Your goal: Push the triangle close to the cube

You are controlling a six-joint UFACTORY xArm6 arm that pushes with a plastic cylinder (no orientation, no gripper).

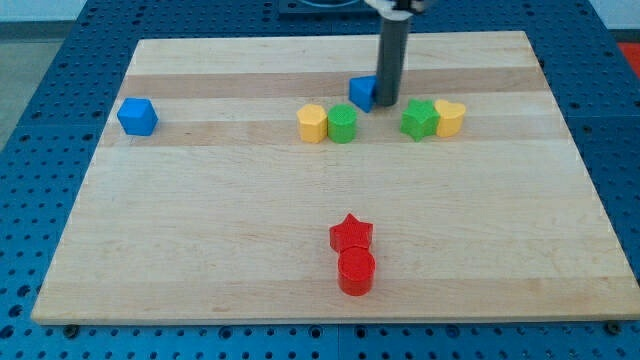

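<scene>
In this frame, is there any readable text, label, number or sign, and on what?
None. The wooden board, the coloured blocks, such as the blue cube and red star, and my tip, beside the blue triangle, carry no markings.

Pale wooden board (300, 280), blue perforated table (40, 120) beneath, even light

The arm enters from the view's top edge, just right of centre, where only a pale rounded fitting of it shows. From that fitting the straight dark rod hangs down, upright and nearly vertical. My tip (387, 103) sits low, at the rod's bottom end, in the upper middle of the view. No other link or joint is visible.
</scene>
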